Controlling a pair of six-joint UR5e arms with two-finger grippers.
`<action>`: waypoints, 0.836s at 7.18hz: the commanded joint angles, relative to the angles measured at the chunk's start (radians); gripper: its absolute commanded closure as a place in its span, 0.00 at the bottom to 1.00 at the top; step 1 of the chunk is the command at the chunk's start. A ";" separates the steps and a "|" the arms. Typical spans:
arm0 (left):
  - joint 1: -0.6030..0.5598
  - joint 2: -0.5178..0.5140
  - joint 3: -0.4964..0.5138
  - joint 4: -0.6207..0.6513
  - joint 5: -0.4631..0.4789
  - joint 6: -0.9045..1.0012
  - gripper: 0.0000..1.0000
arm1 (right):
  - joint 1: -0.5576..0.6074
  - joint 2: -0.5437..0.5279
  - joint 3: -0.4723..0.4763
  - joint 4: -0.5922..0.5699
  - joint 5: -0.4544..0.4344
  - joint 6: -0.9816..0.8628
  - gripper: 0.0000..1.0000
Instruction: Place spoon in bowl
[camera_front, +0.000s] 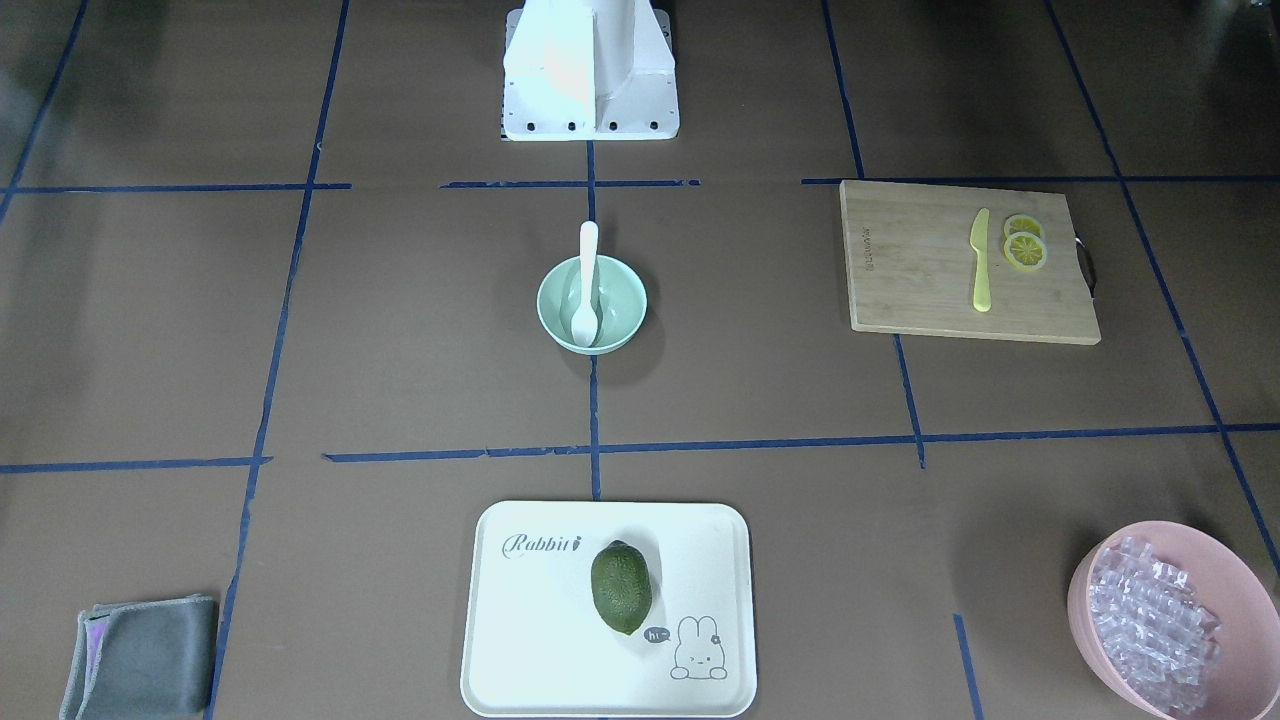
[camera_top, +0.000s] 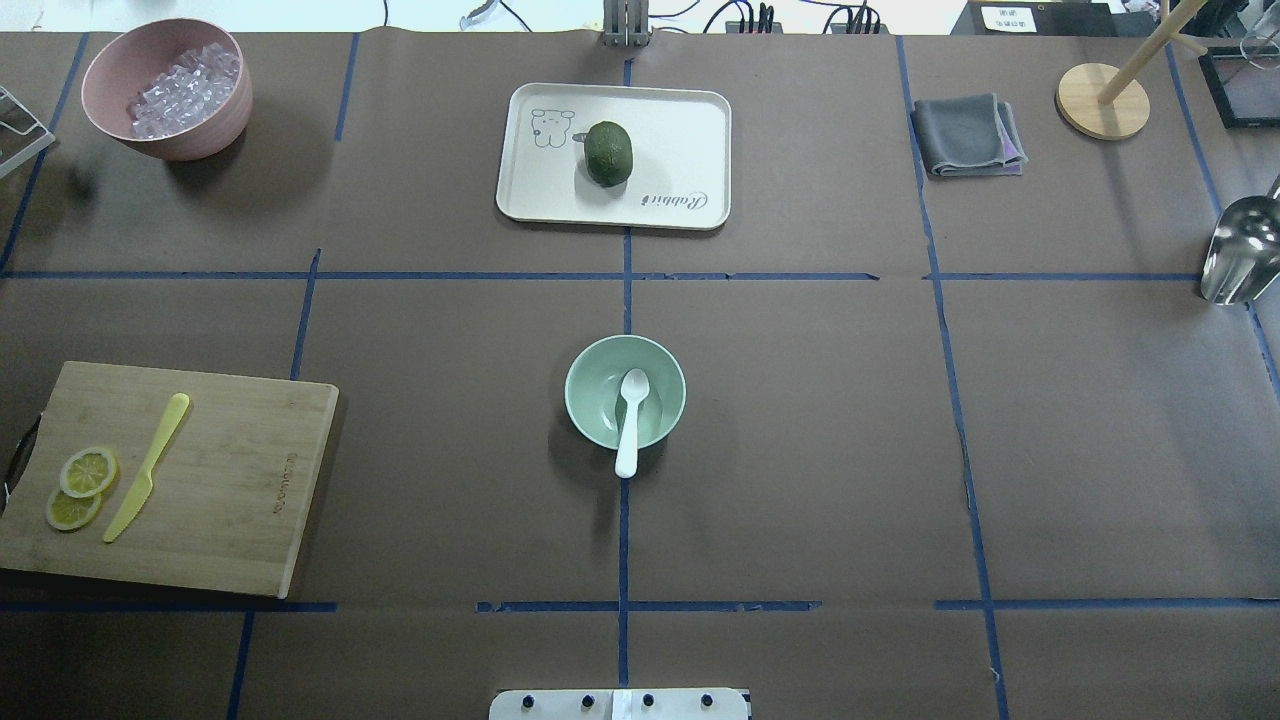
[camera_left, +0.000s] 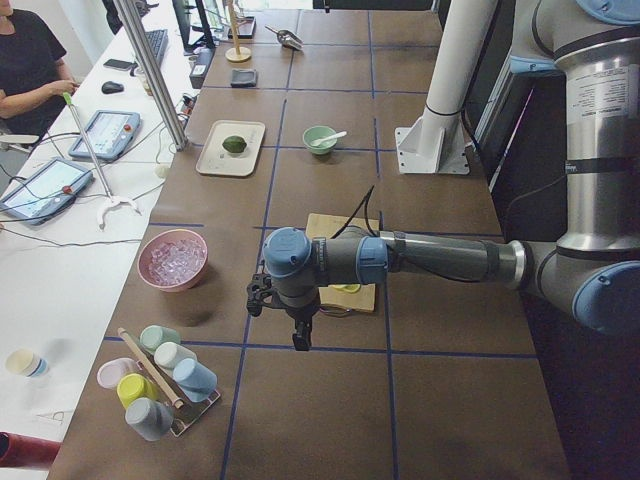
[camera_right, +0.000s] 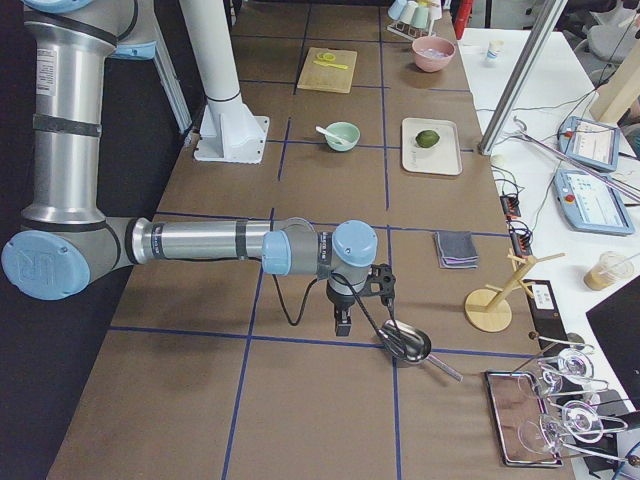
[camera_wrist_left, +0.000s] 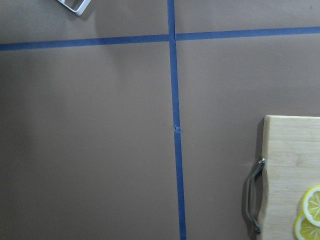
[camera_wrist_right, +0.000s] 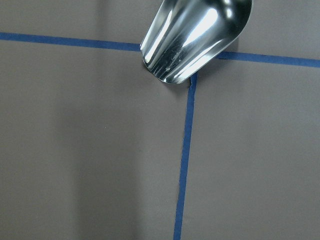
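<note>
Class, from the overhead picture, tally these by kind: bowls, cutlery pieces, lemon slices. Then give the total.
Bowls: 2 (mint-green bowl, pink bowl)
Cutlery pieces: 2 (white spoon, yellow knife)
Lemon slices: 2 (upper lemon slice, lower lemon slice)
Total: 6

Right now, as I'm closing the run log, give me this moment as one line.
task: looks done | spoon: head in bowl, handle over robot-side rim | left gripper, right gripper: away, state unclear
</note>
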 joint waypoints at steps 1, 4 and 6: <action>0.001 0.013 0.011 -0.051 0.003 -0.005 0.00 | 0.000 0.033 -0.021 -0.010 0.013 0.002 0.00; 0.001 0.038 0.008 -0.039 0.009 -0.003 0.00 | 0.001 0.010 -0.024 0.000 0.025 0.000 0.00; 0.003 0.038 0.000 -0.034 0.010 -0.002 0.00 | 0.006 0.048 -0.026 -0.012 0.021 0.000 0.00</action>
